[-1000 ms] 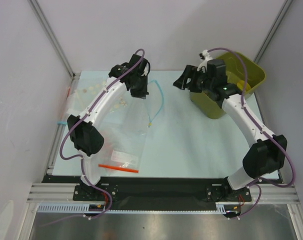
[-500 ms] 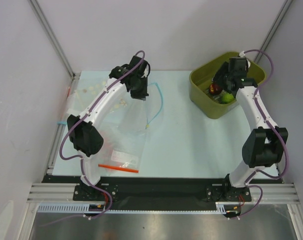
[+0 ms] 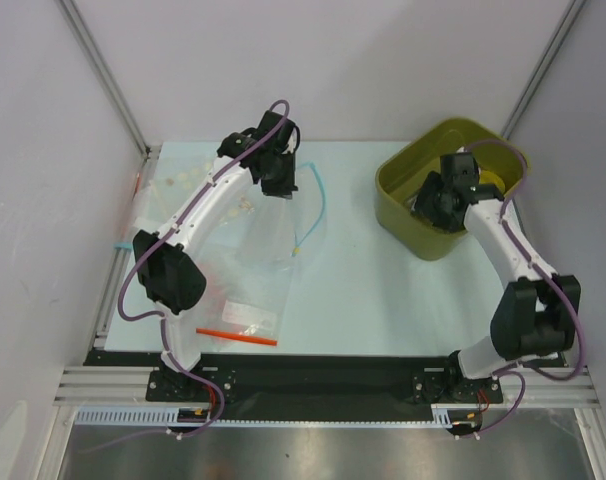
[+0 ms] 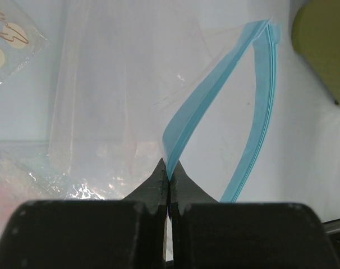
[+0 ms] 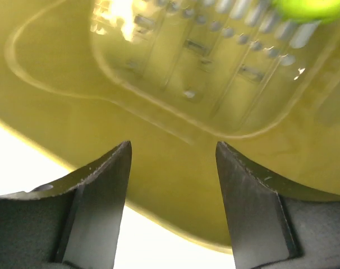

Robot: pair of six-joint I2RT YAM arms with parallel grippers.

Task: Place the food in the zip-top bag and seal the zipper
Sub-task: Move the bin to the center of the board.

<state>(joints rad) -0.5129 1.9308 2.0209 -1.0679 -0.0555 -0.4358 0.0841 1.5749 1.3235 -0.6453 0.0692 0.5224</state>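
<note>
The pale blue counter (image 3: 383, 290) carries an olive-green bin (image 3: 423, 240) at far right, the clear zip-top bag (image 3: 268, 240) left of centre with its light blue zipper (image 3: 324, 200) looped open, a red-orange-strip bag (image 3: 248, 312) nearer the front, and a dotted bag (image 3: 173, 185) far left.

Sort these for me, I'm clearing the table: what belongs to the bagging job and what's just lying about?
Job: bag, its zipper in the left claw, green fruit, bin, right claw.
Lying about: dotted bag, red-strip bag.
</note>
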